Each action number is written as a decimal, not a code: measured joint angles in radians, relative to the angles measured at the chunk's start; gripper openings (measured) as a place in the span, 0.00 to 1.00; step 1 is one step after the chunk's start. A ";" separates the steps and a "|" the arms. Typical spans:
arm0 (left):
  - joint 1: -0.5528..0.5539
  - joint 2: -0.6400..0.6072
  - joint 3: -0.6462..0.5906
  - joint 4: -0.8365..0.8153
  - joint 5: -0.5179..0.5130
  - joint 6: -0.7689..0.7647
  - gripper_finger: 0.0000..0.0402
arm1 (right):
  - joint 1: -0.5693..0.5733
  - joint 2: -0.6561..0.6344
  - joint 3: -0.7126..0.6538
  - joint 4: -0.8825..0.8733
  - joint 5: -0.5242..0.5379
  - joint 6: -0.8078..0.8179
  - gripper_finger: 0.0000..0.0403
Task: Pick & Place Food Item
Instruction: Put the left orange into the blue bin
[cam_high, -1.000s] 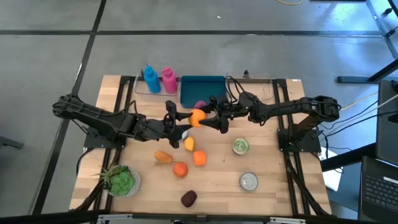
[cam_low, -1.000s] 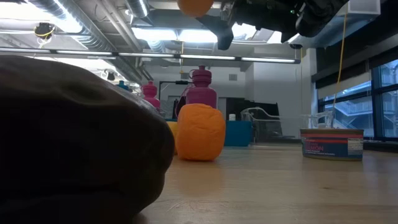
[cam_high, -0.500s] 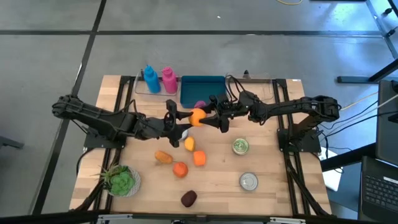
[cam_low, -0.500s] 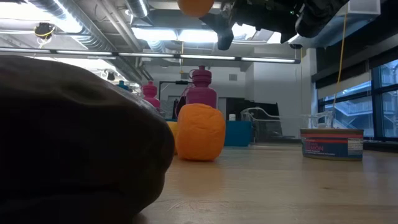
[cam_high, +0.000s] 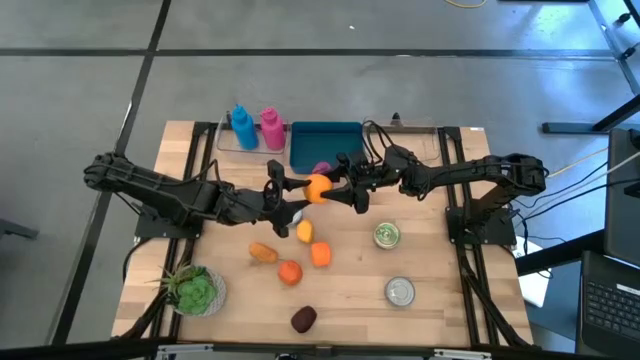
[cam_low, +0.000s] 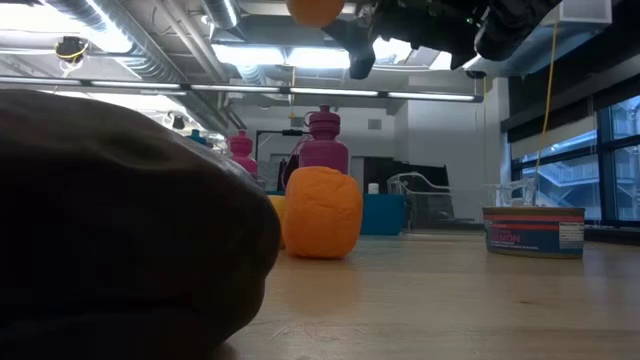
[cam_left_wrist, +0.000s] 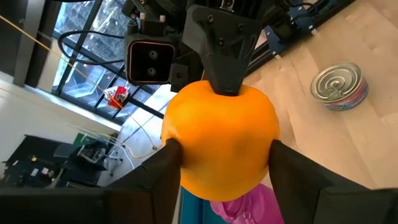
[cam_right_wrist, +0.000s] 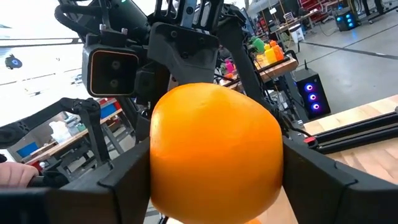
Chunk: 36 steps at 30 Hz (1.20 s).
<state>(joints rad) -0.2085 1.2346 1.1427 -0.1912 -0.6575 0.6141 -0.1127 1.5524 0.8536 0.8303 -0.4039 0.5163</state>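
Just above frame centre, an orange (cam_high: 317, 188) hangs over the counter (cam_high: 440, 310). The left gripper (cam_high: 291, 200) and right gripper (cam_high: 341, 189) jaws both clasp it.

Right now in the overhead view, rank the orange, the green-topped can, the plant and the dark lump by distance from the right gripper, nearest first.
1. Orange: between the fingers of the right gripper, above mid-table.
2. Green-topped can: right side.
3. Dark lump: front edge.
4. Plant: front-left corner.

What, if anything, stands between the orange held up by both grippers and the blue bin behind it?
A purple object does. The orange hangs in the air between the left gripper and right gripper, just in front of the blue bin.
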 joint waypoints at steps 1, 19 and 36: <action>-0.003 -0.001 0.000 0.001 -0.001 -0.002 0.52 | 0.000 0.000 0.000 0.000 -0.001 -0.001 0.72; -0.073 -0.064 0.002 0.014 -0.074 -0.129 0.63 | 0.002 0.002 0.000 -0.008 -0.012 -0.019 0.72; -0.119 -0.228 0.001 -0.210 -0.207 -0.477 0.63 | -0.011 -0.182 0.000 -0.251 0.037 -0.159 0.72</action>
<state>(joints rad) -0.3279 1.0070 1.1439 -0.4007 -0.8646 0.1371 -0.1234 1.3705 0.8532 0.5791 -0.3671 0.3577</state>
